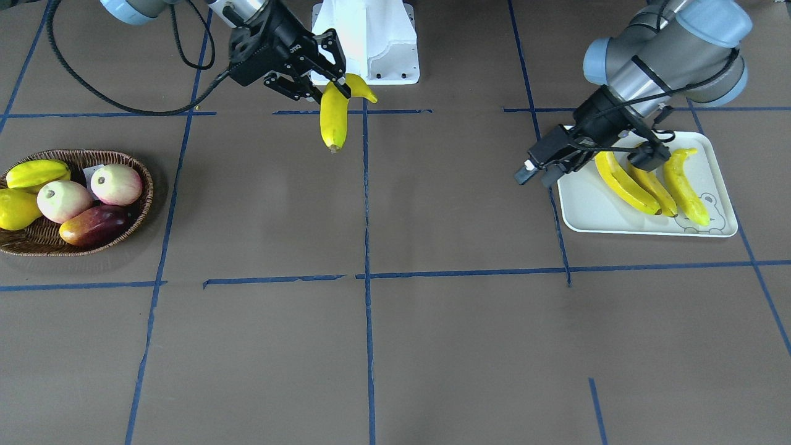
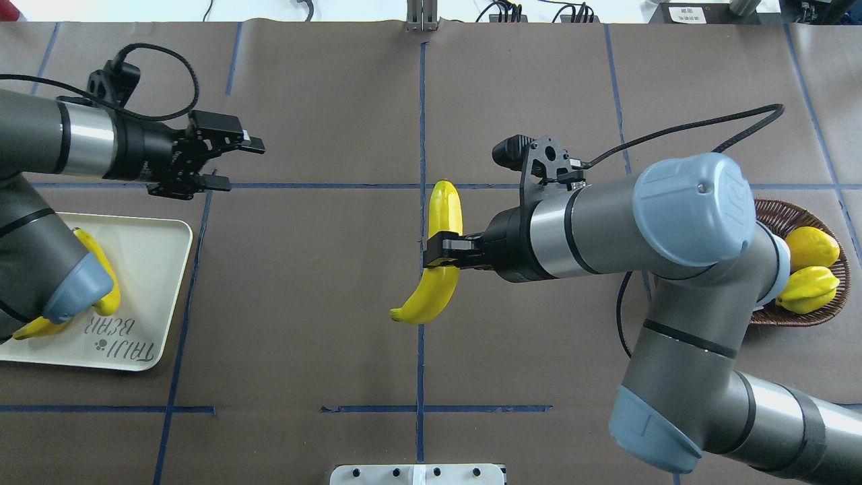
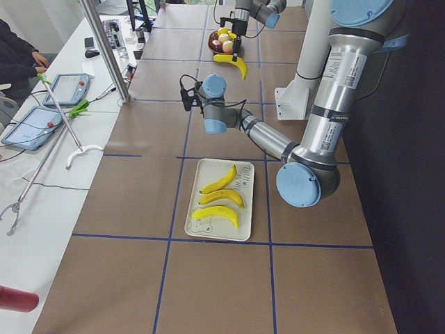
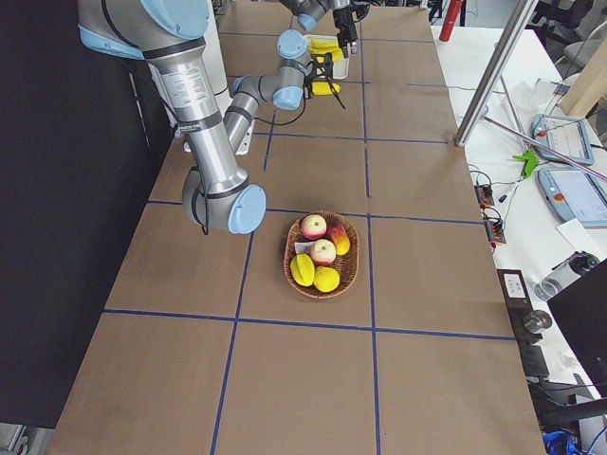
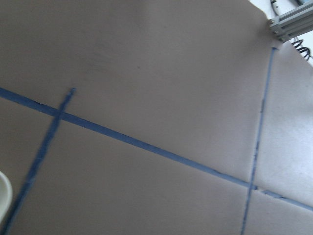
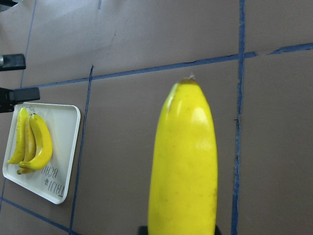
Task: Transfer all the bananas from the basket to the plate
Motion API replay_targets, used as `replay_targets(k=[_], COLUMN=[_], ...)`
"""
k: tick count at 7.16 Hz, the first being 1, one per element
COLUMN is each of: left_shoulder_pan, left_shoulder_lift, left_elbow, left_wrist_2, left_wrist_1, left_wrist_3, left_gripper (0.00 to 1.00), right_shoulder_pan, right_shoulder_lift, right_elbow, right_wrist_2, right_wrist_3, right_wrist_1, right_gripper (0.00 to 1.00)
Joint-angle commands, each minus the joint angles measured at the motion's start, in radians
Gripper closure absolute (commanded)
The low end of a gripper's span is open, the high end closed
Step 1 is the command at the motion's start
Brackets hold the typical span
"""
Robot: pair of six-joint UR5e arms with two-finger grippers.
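My right gripper (image 2: 441, 259) is shut on a long yellow banana (image 2: 446, 209) and holds it in the air over the table's middle; it also shows in the front view (image 1: 334, 120) and fills the right wrist view (image 6: 183, 166). Three bananas (image 1: 649, 185) lie side by side on the white plate (image 1: 593, 216). My left gripper (image 2: 246, 163) is open and empty, just beyond the plate's (image 2: 155, 283) far corner. The wicker basket (image 1: 37, 238) at the robot's right end holds other fruit and no banana that I can see.
The basket (image 2: 788, 215) holds a yellow-green ridged fruit (image 1: 36, 173), a lemon-like fruit (image 1: 15, 209), two pale pink round fruits (image 1: 116, 184) and a red mango (image 1: 93, 225). The robot's white base (image 1: 371, 43) stands just behind the held banana.
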Motion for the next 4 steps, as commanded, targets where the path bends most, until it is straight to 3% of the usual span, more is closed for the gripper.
replay_targets(k=[1,4], left_shoulder_pan=[0.071,0.174], left_shoulder_lift=[-0.118,-0.202], left_elbow=[-0.002,-0.002], left_wrist_2=[-0.006,0.003], left_wrist_1=[-0.003,0.005], left_wrist_3=[-0.018,-0.029], left_gripper=[0.01,0.01], right_shoulder_pan=[-0.032,-0.04], right_shoulder_lift=[0.035,0.041], right_elbow=[-0.022,-0.022], right_wrist_2=[-0.023,-0.024], right_wrist_3=[-0.008,-0.028], right_wrist_1=[0.0,0.0], right_gripper=[0.99,0.99])
